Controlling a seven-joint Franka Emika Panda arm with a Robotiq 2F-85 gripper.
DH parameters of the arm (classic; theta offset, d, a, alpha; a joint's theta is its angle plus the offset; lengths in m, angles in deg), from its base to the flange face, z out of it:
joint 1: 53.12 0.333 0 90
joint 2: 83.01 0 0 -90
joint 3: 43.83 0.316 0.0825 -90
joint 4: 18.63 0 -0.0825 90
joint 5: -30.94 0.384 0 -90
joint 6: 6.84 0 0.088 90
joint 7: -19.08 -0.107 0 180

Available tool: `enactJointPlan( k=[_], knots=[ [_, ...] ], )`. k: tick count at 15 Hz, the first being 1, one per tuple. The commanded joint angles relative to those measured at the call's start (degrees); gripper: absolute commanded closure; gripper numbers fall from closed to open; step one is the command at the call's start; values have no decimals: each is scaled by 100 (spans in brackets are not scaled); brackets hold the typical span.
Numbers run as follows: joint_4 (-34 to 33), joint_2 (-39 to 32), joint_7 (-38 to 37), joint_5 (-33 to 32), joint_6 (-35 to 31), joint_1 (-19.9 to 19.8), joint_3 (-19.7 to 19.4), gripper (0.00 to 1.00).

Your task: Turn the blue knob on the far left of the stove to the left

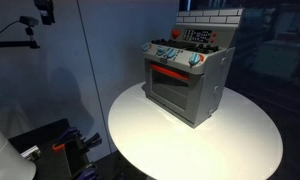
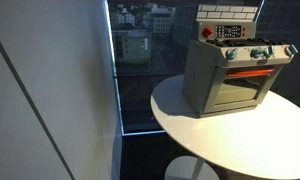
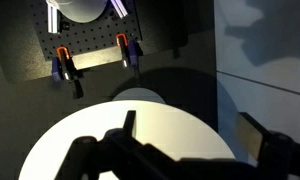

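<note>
The stove (image 1: pixel 185 88) is a small grey toy oven with a red door handle and a brick-patterned back panel. It stands on a round white table in both exterior views (image 2: pixel 230 85). The blue knob (image 1: pixel 155 53) is the left end one of the front knob row. It is tiny in both exterior views (image 2: pixel 228 55). My gripper (image 3: pixel 190 135) shows best in the wrist view, as two dark fingers spread wide apart over the white tabletop, holding nothing. The stove and its knobs are out of the wrist view.
The round white table (image 1: pixel 240 140) has bare surface in front of the stove. A black perforated board with two orange clamps (image 3: pixel 62 65) lies beyond the table's edge. A camera arm (image 1: pixel 30 25) stands beside a pale wall. A dark window is behind the stove.
</note>
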Motion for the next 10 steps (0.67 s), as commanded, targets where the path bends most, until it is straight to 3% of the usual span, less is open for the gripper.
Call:
enactJointPlan(
  k=[1, 5, 10],
  knots=[
    [-20, 14, 61, 43, 31, -110, 65, 0],
    [-20, 15, 62, 43, 31, -110, 65, 0],
    [-276, -175, -38, -21, -51, -387, -37, 0]
  ],
)
